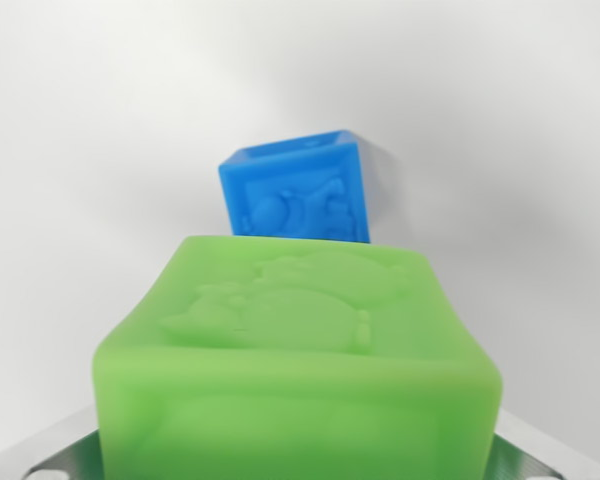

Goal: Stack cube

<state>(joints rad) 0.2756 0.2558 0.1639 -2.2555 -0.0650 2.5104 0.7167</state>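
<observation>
Two cubes fill the wrist view, set against a plain white counter (70,150). Nearest the camera is a green cube (300,370), large and slightly blurred, taking up most of the lower half of the frame; its upper face carries a raised animal relief, and its front face shows a recessed square panel. At the bottom corners, just beside the green cube on either side, pale metal parts of the end effector (300,470) show — a plate with small holes at the wrist view's left and a bright edge at the wrist view's right. The cube sits between these parts, but the fingertips themselves are hidden behind it, so I cannot tell whether the end effector is closed on the cube or merely around it. Beyond the green cube, higher in the frame and a little to the wrist view's left of centre, a blue cube (298,190) rests on the counter, turned slightly, with one flat face toward the camera — its lower part is hidden by the green cube's top edge, and its faces also bear raised figures
</observation>
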